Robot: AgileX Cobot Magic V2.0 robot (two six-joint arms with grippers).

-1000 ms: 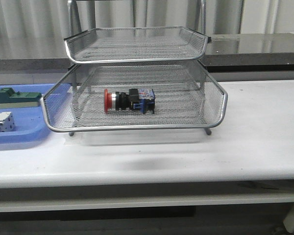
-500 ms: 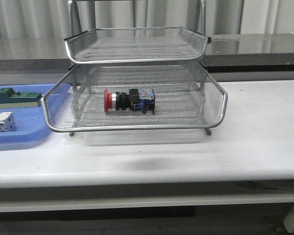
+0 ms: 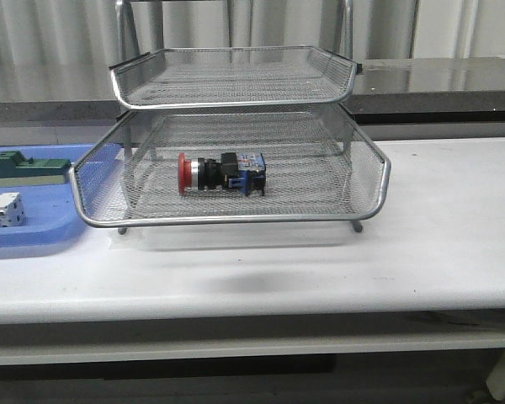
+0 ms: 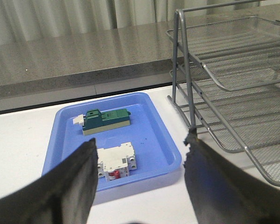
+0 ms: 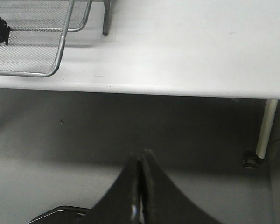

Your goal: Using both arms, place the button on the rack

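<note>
Nothing has moved over the last second: red-capped push-button switch [image 3: 221,173] lies in the lower tier of the silver wire-mesh rack [image 3: 236,220] mid-worktop, left gripper [image 4: 139,161] spread wide, right gripper [image 5: 140,175] pinched closed and empty, so placement looks complete.

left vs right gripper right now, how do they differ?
Left gripper: jaws spread wide, empty, looking over the blue tray on the table. Right gripper: jaws closed together, empty, hanging off the table's front edge, over the floor. Both are clear of the button, which lies in the rack.
</note>
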